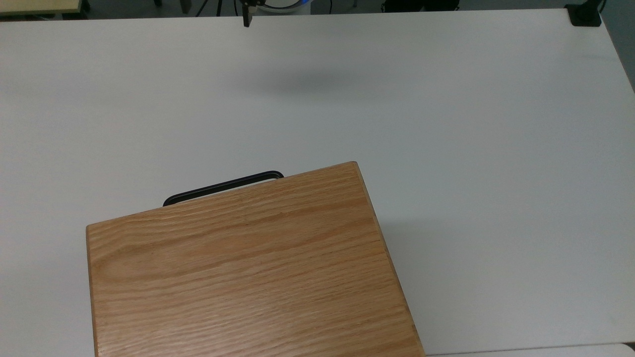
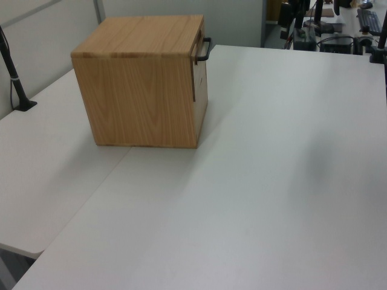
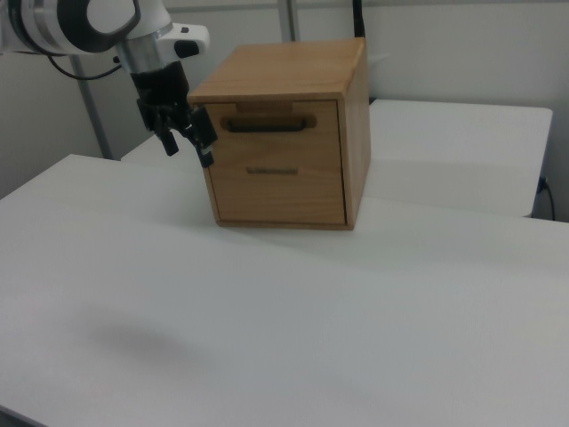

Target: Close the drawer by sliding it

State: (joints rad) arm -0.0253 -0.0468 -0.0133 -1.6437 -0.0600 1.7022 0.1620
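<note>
White bench (image 1: 446,124) spreads wide under the scene, with a second white surface butted beside it in the left view. On it stands an oak cabinet (image 3: 289,133), a plain cube with bold grain on its top (image 1: 238,267).

At the top of the cabinet's front sits the drawer (image 3: 267,111), pushed in so that its front panel lies flush or very nearly flush with the cabinet face; in the left view the panel's edge shows just along the cabinet's front corner. Its thin black bar handle (image 1: 223,186) juts out past the cabinet's top edge in the top view and sticks out sideways in the left view (image 2: 206,49).

In the right view the arm (image 3: 84,22), white with dark joints, reaches in from the right view's upper left. Its black pincer (image 3: 187,147) hangs in the air off the right view's left of the cabinet, near the drawer's height and touching nothing. The fingers are spread apart and released, with nothing between them.
</note>
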